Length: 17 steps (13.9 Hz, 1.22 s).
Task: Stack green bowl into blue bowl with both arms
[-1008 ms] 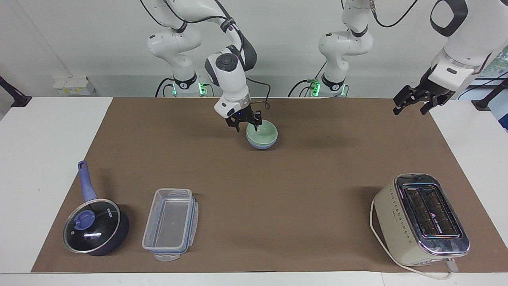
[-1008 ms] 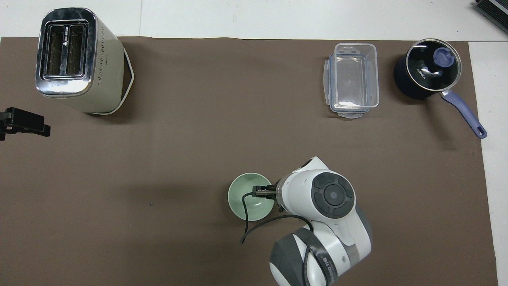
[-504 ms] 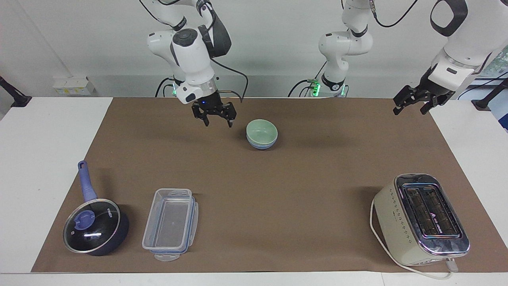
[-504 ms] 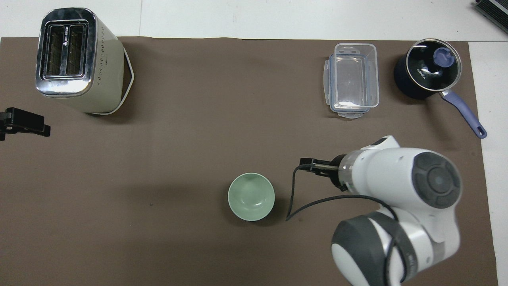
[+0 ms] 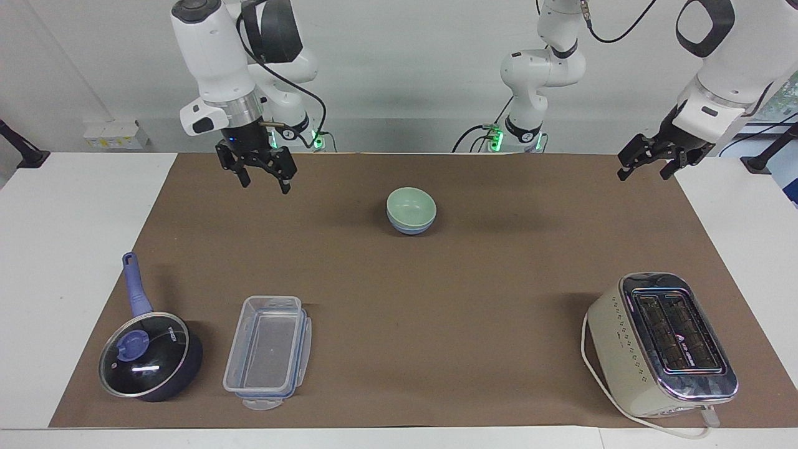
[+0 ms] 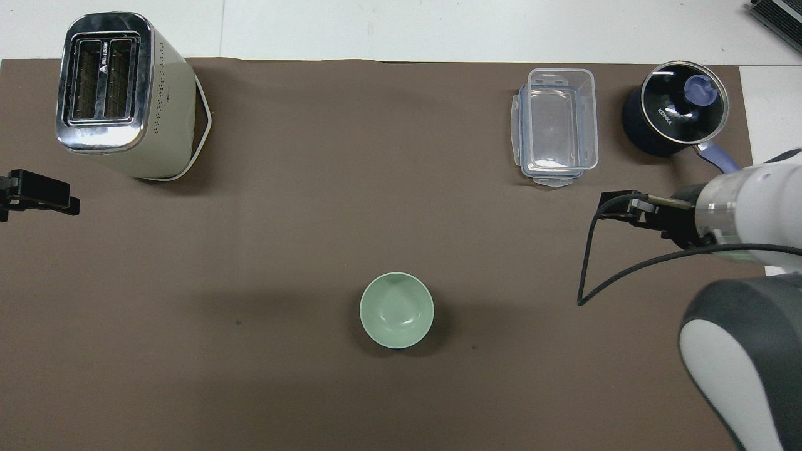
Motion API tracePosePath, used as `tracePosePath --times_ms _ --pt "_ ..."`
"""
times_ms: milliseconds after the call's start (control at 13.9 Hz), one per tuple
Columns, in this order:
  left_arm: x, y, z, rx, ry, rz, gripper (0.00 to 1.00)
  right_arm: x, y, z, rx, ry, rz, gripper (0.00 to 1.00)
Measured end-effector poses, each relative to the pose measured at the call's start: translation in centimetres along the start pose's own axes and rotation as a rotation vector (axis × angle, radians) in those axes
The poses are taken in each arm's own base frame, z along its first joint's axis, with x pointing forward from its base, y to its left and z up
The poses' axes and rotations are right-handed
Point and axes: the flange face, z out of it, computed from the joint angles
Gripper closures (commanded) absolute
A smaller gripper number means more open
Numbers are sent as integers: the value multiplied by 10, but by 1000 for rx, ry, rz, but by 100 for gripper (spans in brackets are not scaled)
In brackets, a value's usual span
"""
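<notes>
The green bowl [image 5: 411,204] sits nested inside the blue bowl [image 5: 409,228] on the brown mat, near the robots' edge at mid-table. Only the blue bowl's lower side shows in the facing view. The overhead view shows the green bowl [image 6: 396,309] and hides the blue one under it. My right gripper [image 5: 265,182] is open and empty, raised over the mat toward the right arm's end, well apart from the bowls; it also shows in the overhead view [image 6: 617,207]. My left gripper [image 5: 645,173] is open and empty, waiting over the mat's edge at the left arm's end [image 6: 37,195].
A cream toaster [image 5: 661,343] stands far from the robots at the left arm's end. A clear plastic container [image 5: 268,352] and a dark blue lidded pot [image 5: 149,355] lie far from the robots at the right arm's end.
My right gripper let go of the green bowl's rim, rose and swung away toward the right arm's end. The bowls stay nested. The left arm has not moved.
</notes>
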Motion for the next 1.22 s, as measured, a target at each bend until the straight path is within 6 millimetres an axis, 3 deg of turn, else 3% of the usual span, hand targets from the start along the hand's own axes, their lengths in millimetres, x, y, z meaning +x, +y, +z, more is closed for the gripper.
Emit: tracePosePath --times_ms 288,432,792,1225 --pt "0 0 0 0 0 0 0 20 19 -60 -53 4 -47 0" --pt "0 0 0 0 0 0 0 28 25 -71 -85 -29 -82 0" --pt "0 0 0 0 0 0 0 49 23 -66 -96 -55 -107 0" --pt "0 0 0 0 0 0 0 42 23 -56 -108 -94 -113 0"
